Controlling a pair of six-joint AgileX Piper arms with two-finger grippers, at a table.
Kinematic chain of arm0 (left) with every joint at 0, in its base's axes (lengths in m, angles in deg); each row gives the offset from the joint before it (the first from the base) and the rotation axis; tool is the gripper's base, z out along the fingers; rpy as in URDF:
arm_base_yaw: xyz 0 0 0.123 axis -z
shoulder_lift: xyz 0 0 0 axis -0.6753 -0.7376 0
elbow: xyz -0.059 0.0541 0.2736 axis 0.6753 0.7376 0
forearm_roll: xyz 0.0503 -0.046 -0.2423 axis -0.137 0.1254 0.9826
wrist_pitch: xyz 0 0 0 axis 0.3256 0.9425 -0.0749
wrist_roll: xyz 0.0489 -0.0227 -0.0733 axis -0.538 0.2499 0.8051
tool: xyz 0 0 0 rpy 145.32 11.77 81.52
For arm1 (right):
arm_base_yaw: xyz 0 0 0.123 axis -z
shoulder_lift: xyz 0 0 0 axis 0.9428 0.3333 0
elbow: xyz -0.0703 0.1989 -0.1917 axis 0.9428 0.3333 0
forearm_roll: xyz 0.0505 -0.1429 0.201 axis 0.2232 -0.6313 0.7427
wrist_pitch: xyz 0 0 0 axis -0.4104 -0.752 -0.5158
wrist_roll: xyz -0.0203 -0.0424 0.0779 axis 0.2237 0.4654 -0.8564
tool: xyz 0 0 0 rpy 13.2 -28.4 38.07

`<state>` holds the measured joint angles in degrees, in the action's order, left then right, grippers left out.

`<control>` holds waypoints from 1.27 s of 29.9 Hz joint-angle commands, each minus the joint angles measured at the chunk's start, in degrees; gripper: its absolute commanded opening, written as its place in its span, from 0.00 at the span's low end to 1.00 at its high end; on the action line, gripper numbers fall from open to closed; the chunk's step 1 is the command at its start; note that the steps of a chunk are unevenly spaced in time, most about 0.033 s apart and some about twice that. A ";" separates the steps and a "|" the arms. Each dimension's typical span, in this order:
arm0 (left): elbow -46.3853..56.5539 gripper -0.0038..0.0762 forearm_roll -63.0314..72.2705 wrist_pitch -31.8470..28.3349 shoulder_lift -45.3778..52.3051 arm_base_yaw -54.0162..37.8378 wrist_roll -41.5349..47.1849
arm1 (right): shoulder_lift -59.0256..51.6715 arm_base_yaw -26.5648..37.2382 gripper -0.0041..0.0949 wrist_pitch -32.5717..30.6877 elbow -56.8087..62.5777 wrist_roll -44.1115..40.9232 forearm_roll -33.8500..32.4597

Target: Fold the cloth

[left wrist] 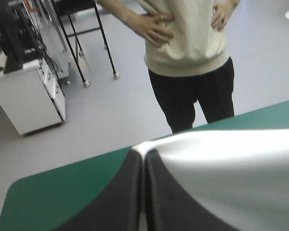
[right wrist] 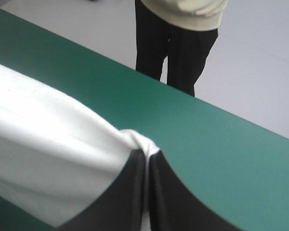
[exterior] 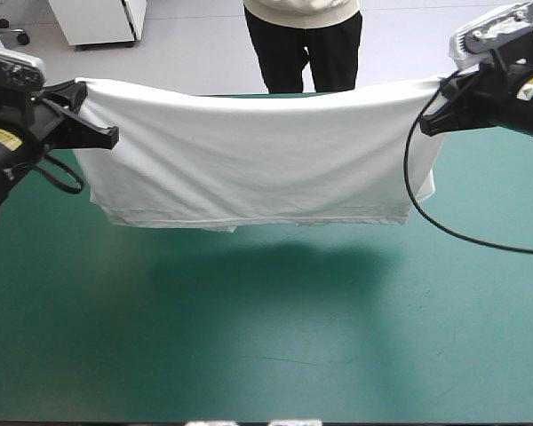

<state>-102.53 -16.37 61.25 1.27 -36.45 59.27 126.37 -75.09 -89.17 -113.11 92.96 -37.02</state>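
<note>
From above, one white T-shirt (exterior: 258,160) is hanging over the teal-green desk (exterior: 266,337), stretched between two claws, the left claw (exterior: 89,111) and the right claw (exterior: 435,111) each gripping one top corner. The left wrist view is showing two black fingers (left wrist: 120,202) pinching cloth between them. The right wrist view is showing two fingers (right wrist: 125,197) doing likewise.

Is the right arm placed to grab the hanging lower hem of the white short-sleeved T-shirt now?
Probably not. The right arm's black-fingered gripper is shut on an upper corner of the white short-sleeved T-shirt, as is the left gripper; the lower hem hangs free, but reaching it means letting go.
</note>
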 commanded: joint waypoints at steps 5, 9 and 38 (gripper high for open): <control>-2.00 0.04 -1.24 -2.86 5.60 0.07 0.15 | -8.76 0.44 0.02 2.51 -1.67 0.68 -0.41; -2.00 0.04 -1.24 -2.13 4.21 0.07 0.73 | -8.82 0.44 0.02 0.86 -1.67 0.59 -0.41; -10.28 0.04 1.51 -28.39 -21.78 0.07 3.24 | 18.45 0.53 0.02 19.97 -11.27 -0.16 0.58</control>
<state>-111.62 -15.86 35.81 -21.53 -36.45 60.67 145.40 -75.09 -70.63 -122.62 92.71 -37.05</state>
